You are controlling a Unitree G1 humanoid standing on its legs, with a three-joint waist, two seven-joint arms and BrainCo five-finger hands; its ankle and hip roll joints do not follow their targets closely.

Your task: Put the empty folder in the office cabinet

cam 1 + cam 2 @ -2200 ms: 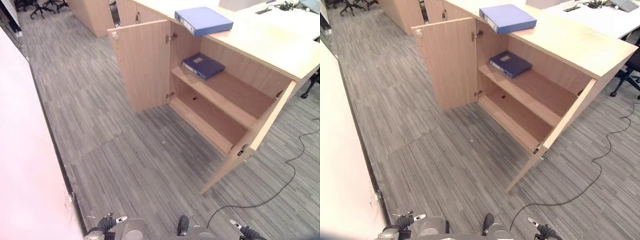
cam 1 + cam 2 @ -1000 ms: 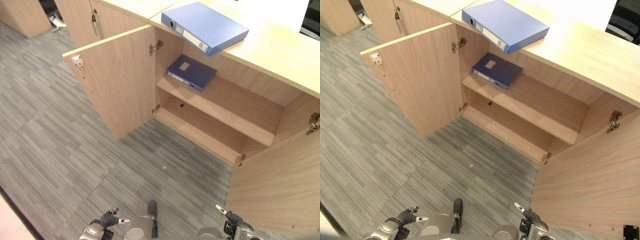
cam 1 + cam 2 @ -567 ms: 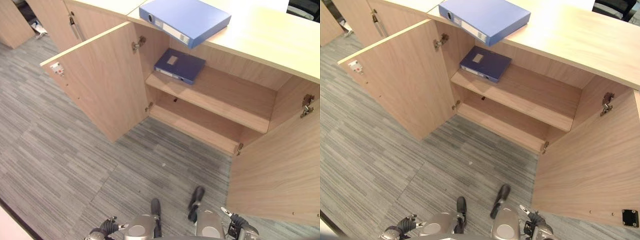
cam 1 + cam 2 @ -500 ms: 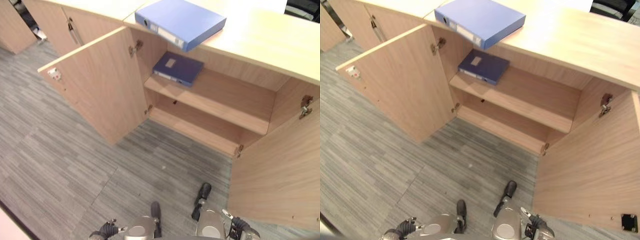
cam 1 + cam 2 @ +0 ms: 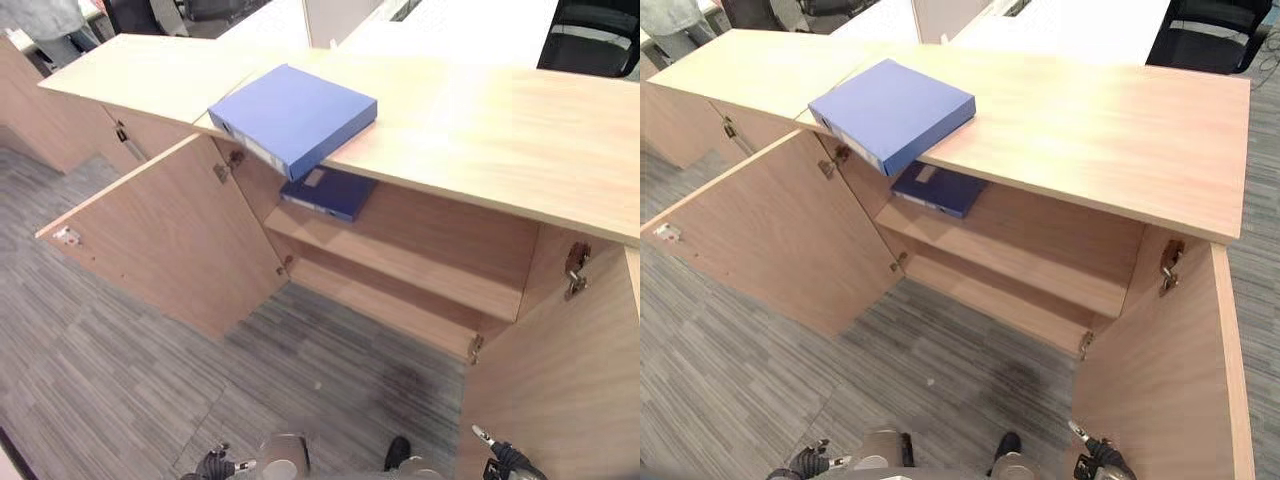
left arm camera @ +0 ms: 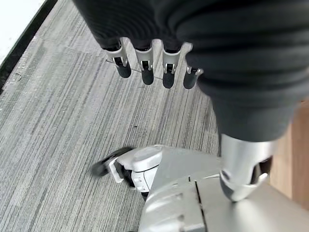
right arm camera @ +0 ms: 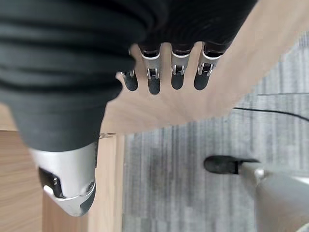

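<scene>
Lying on cabinet top (image 5: pixel 1090 110), folder (image 5: pixel 892 112) well apart from both hands.

A light blue folder (image 5: pixel 292 117) lies flat on top of the office cabinet (image 5: pixel 480 130), one corner overhanging the front edge above the open left door (image 5: pixel 165 245), while a darker blue folder (image 5: pixel 328 192) lies flat on the upper shelf (image 5: pixel 400 255) inside.

Periwinkle-blue folder (image 5: pixel 296 117) on pale wood cabinet (image 5: pixel 480 150), darker navy folder (image 5: pixel 327 191) with what looks like a whitish label, grey streaked carpet (image 5: pixel 120 380)
</scene>
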